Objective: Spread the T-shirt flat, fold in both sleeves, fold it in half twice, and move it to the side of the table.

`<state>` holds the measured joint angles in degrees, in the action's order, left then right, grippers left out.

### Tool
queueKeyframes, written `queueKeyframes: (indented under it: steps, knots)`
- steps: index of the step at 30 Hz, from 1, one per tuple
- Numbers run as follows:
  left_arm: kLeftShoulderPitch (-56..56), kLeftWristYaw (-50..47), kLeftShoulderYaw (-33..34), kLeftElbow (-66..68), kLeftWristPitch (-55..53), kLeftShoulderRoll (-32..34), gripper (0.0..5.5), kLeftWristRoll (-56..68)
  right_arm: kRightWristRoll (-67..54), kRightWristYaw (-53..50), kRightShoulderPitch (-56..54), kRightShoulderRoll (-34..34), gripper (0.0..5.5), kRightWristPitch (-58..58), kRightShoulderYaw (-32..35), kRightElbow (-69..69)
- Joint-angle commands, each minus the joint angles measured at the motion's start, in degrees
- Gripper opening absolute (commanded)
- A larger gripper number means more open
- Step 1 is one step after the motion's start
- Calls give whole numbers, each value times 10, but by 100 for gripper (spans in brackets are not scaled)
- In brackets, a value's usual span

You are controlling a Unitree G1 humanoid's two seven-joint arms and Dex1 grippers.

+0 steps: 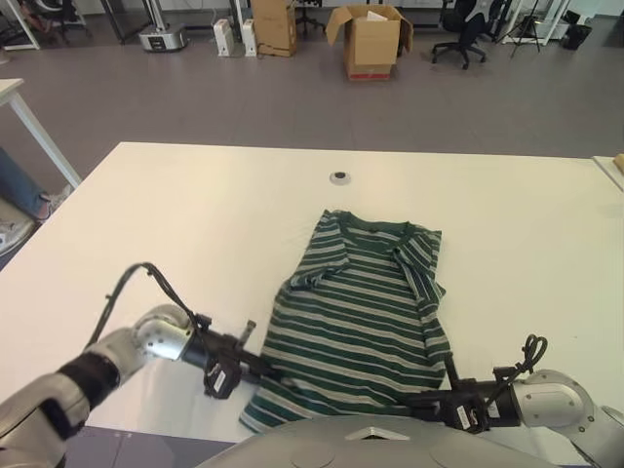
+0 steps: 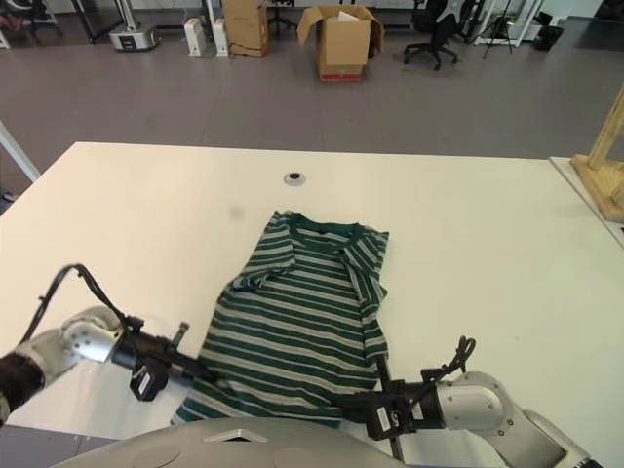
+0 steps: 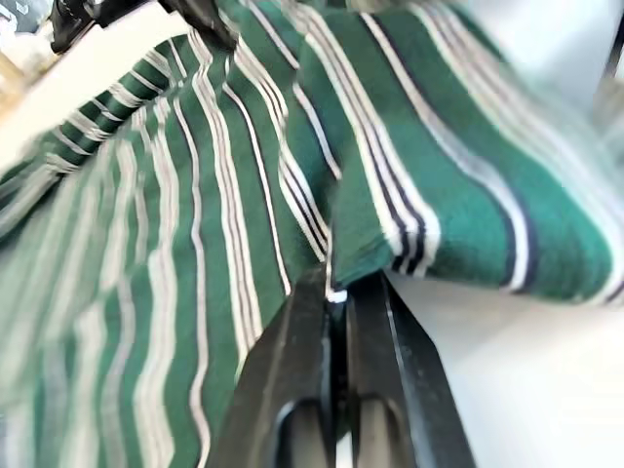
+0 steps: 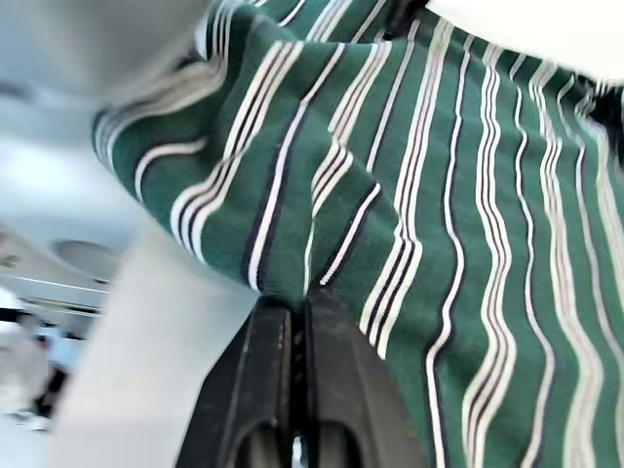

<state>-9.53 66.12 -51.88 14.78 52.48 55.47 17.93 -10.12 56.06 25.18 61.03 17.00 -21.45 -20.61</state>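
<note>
STRIPED SHIRT HELD AT BOTH CORNERS. A green striped T-shirt (image 1: 366, 312) is seen lying on a white tabletop (image 1: 175, 214) in the lower centre of the head-camera frame. Its collar is turned towards the top of the frame and its hem towards the bottom. Both sleeves are folded in over the body, so that a narrow, roughly oblong shape is left, and the cloth is creased along the folded sleeves.

The left gripper (image 1: 265, 369) is placed at the shirt's lower left corner, in the lower left of the frame. The right gripper (image 1: 421, 398) is placed at the lower right corner, in the lower right of the frame. In the left wrist view the black fingers (image 3: 302, 341) are shown closed together on the hem, with a fold of striped cloth pinched between their tips. The same is shown in the right wrist view, where the fingers (image 4: 336, 341) are closed on the edge of the hem.

A small round grommet (image 1: 339, 176) is set in the tabletop above the collar, apart from the shirt. On the grey floor (image 1: 195, 97) at the top of the frame, an open cardboard box (image 1: 370, 39) and a black chair (image 1: 463, 34) are visible. A wooden stand (image 2: 604, 161) is seen at the right edge of the right eye view.
</note>
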Motion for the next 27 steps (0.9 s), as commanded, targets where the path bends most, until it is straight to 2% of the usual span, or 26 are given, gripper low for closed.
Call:
queueKeyframes:
  steps: [1,3,5,8,10,14,17,19,27]
  knots:
    - [36,142,-30,-65,-275,21,2,87,-163,61,-2,58,0,-158,37,-88]
    - [23,164,14,-97,-353,30,2,162,-237,66,-30,63,0,-220,71,-106]
    - [-9,188,86,-129,-457,44,2,253,-320,77,-68,70,0,-288,112,-106]
    - [-105,222,189,-85,-618,21,2,340,-434,88,-137,64,0,-383,173,-66]
    - [-155,198,239,-106,-723,11,2,383,-469,96,-165,53,0,-423,201,-33]
    - [-246,123,287,-101,-861,-76,2,388,-492,112,-230,18,0,-489,220,54]
    - [-283,106,291,-47,-881,-141,2,333,-476,101,-287,-24,0,-543,209,141]
    - [-318,98,296,50,-856,-199,2,282,-463,82,-335,-64,0,-577,203,208]
    - [-416,35,348,460,-687,-346,2,94,-376,28,-480,-194,0,-603,213,437]
